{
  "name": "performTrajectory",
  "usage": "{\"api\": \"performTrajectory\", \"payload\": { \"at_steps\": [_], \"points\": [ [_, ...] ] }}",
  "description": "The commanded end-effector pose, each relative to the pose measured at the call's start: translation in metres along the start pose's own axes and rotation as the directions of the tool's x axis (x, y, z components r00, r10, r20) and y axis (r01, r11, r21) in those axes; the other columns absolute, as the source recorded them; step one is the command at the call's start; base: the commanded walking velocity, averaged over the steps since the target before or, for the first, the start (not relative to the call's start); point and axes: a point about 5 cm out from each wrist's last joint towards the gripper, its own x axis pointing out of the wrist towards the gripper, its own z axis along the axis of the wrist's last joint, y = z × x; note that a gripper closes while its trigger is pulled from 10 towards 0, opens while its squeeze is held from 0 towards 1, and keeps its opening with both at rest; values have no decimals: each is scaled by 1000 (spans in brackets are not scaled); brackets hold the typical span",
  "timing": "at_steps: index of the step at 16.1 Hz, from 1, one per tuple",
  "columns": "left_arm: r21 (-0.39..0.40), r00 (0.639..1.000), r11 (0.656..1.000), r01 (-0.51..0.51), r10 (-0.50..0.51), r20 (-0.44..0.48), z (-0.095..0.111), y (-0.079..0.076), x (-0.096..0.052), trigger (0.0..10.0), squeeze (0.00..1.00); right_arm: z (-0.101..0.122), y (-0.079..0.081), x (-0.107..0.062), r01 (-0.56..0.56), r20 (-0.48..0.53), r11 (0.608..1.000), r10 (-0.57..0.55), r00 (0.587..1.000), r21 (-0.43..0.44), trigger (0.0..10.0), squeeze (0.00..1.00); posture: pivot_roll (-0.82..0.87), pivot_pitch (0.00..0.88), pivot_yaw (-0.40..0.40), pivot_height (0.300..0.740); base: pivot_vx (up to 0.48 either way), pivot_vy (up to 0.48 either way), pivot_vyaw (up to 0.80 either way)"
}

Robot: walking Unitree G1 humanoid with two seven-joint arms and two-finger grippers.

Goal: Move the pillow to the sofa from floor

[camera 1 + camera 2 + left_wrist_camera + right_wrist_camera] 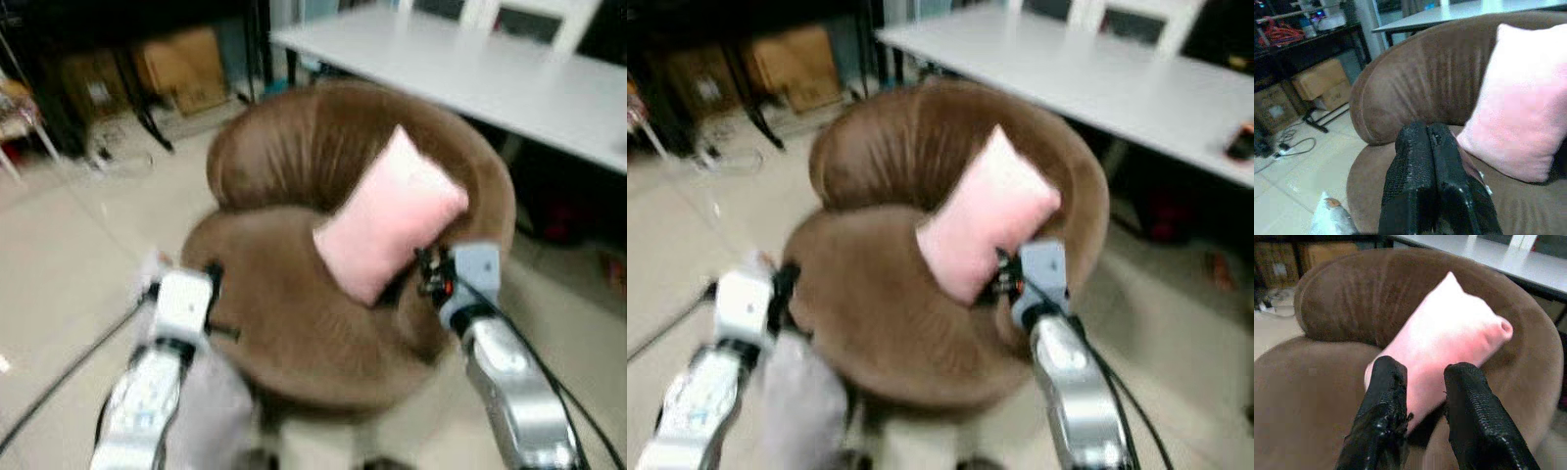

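Pink pillow (390, 215) is on the round brown sofa chair (284, 323), leaning tilted against the backrest, lower end on the seat cushion. Off the floor.

Right gripper (1425, 416): fingers (1383, 416) spread, gap between them, nothing pinched. Pillow sits just ahead of the fingertips, its lower edge showing through the gap. Whether a fingertip touches the fabric: cannot tell, head views are blurred. In the head view the right gripper (431, 274) is at the pillow's lower right corner, over the seat near the sofa's right side.

Left gripper (1432, 181): fingers pressed together, no gap, holding nothing. It points over the front-left edge of the seat; the pillow is ahead of it and off to its right, well apart from the tips. Backrest is straight ahead of it. In the head view the left wrist (183, 304) is at the sofa's front-left rim.

Around it:
- White table (470, 69) beyond the sofa, past the right gripper's side, white chair backs (578, 20) behind it.
- Cardboard boxes (1322, 83) under a dark shelf (1308, 41), far ahead and left of the left gripper; cables (1295, 147) on the tiled floor (59, 284) near them.
- Large pale object (1330, 218) on the floor just below-left of the left gripper; too blurred to name.
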Motion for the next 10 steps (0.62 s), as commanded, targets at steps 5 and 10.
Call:
{"api": "performTrajectory", "payload": {
  "at_steps": [5,10],
  "points": [
    [-3,1000,1000,-11,11,4,1,0,-1,10000,0,5,-3,-1,5,11,1000,-5,1000,-5,10000,0,2,36,-15,740,-223,0,0],
    [-15,1000,1000,-24,24,-3,0,1,0,10000,0,6,-2,2,-15,6,1000,15,1000,-23,10000,0,4,36,-19,740,0,138,0]
  ]
}}
